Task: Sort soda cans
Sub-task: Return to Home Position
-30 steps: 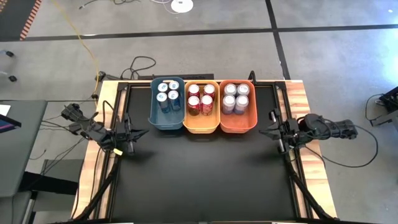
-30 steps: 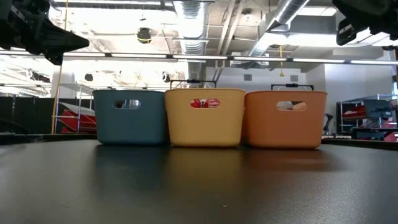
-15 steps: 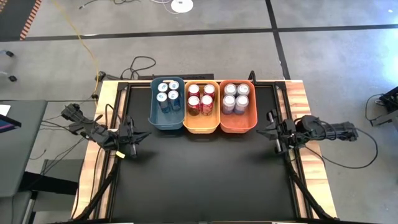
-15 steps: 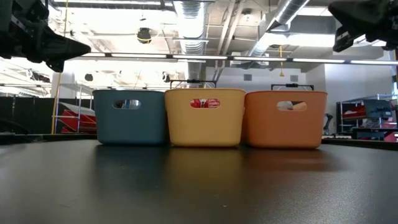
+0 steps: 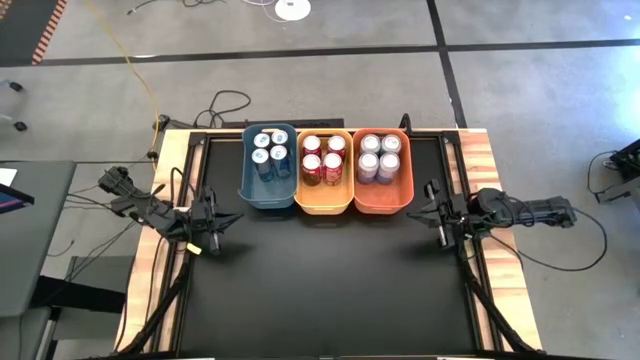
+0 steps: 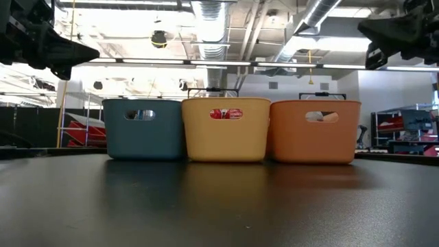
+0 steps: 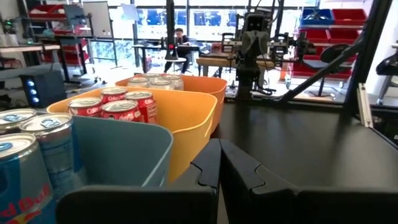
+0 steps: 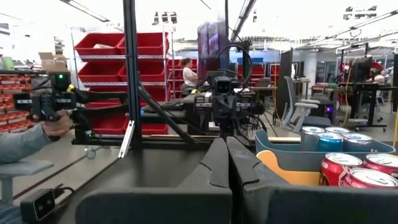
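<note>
Our left gripper (image 7: 219,163) is clenched on nothing, fingers pressed together near the left edge of the table (image 5: 330,290). The right gripper (image 8: 226,160) is likewise closed and empty near the right edge. From the left wrist we read red "Red Bull" lettering on the nearest of the blue cans (image 7: 22,168); the red cans (image 7: 124,109) carry white script we cannot make out. Only from above do we count four tops each: blue in the blue bin (image 5: 267,204), red in the yellow bin (image 5: 322,205), silver cans (image 5: 379,155) in the orange bin (image 5: 382,205), side by side at the far edge. The low view shows just a red strip through the yellow bin's handle slot.
</note>
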